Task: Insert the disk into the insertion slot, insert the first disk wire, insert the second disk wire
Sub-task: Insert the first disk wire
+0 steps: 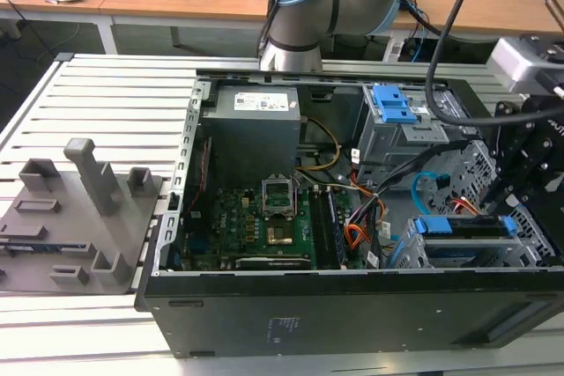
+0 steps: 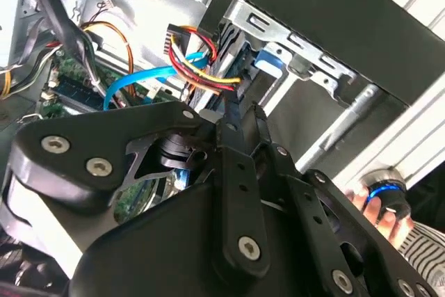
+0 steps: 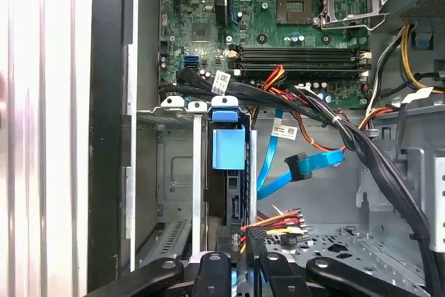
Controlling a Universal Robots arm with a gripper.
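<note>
Already disk (image 3: 228, 151) seated inside insertion slot (image 3: 174, 172)

You have the silver hard drive in its bright blue plastic carrier (image 3: 228, 152) seated in the low grey sheet-metal drive cage (image 3: 174, 172). The red, orange and black wire bundle (image 3: 274, 219) ends in a dark plug at the drive's end, just beside the black gripper (image 3: 240, 259). The flat light-blue cable (image 3: 274, 175) lies beside the cage, and its dark plug is clear of the drive.
</note>
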